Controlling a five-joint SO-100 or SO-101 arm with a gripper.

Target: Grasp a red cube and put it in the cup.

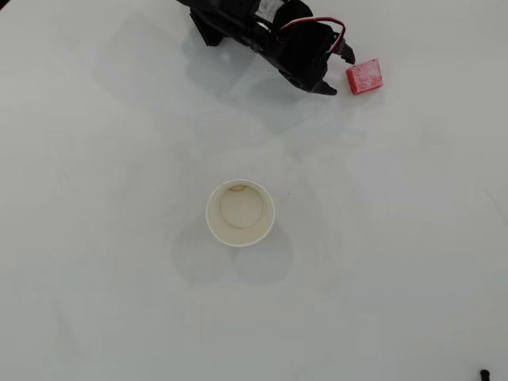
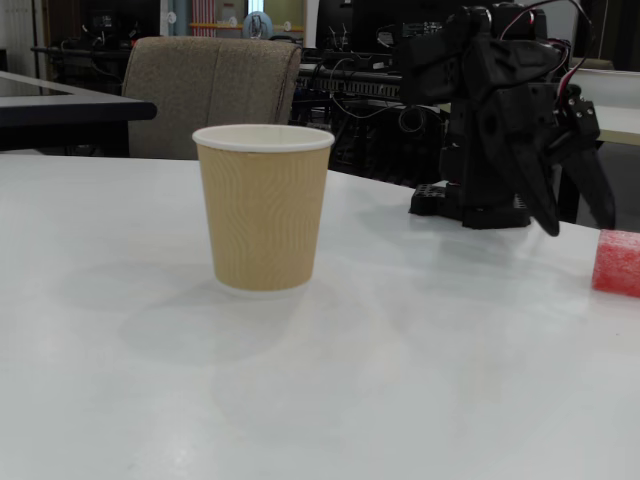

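The red cube lies on the white table at the upper right of the overhead view. In the fixed view it shows at the right edge. The cup stands upright and empty at the table's middle. In the fixed view it has a tan ribbed wall and a white rim. My black gripper is open and empty, low over the table. Its fingertips are just left of the cube in the overhead view, not around it. In the fixed view the gripper points down beside the cube.
The arm's body fills the top centre of the overhead view, and its base stands behind the cup in the fixed view. A chair and cluttered desks lie beyond the table's far edge. A small black object sits at the overhead view's bottom right corner.
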